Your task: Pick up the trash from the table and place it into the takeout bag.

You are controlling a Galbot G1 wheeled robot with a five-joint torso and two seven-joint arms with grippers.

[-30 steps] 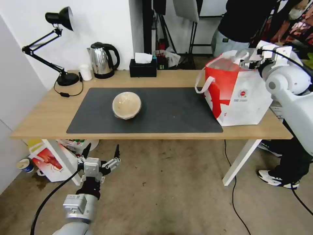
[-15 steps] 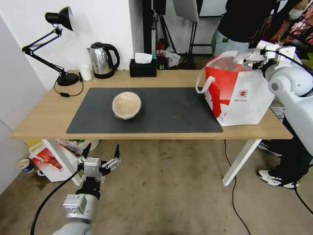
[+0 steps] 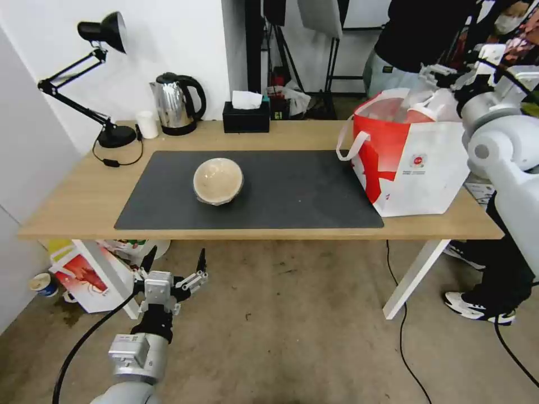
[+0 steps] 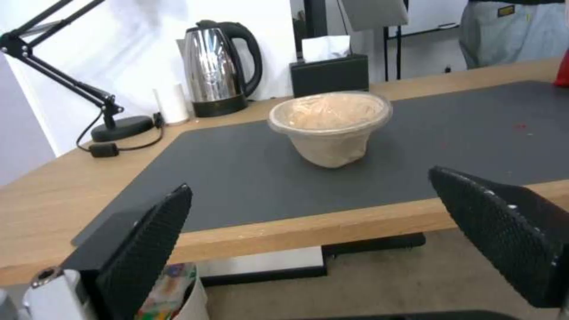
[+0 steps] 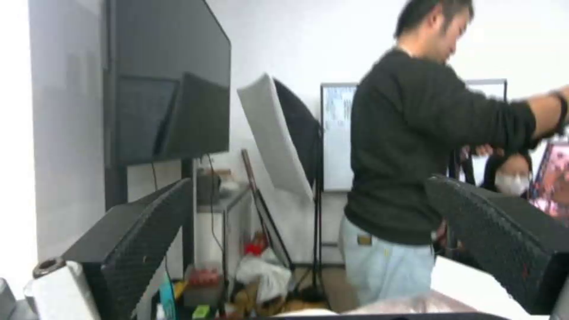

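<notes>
Beige paper bowl (image 3: 218, 180), round, on smooth grey mat (image 3: 303, 191)

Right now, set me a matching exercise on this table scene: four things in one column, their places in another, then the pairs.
Things:
1. beige paper bowl
2. red drink cup
3. left claw
4. black tissue box

Places:
A. below the table's front edge, open
B. on the dark grey mat
C. inside the takeout bag
D. at the table's back edge

Pairs: 1-B, 2-C, 3-A, 4-D

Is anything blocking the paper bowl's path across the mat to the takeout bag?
Nothing visible. The beige paper bowl sits alone on the dark mat, which is bare all the way to the takeout bag.
</notes>
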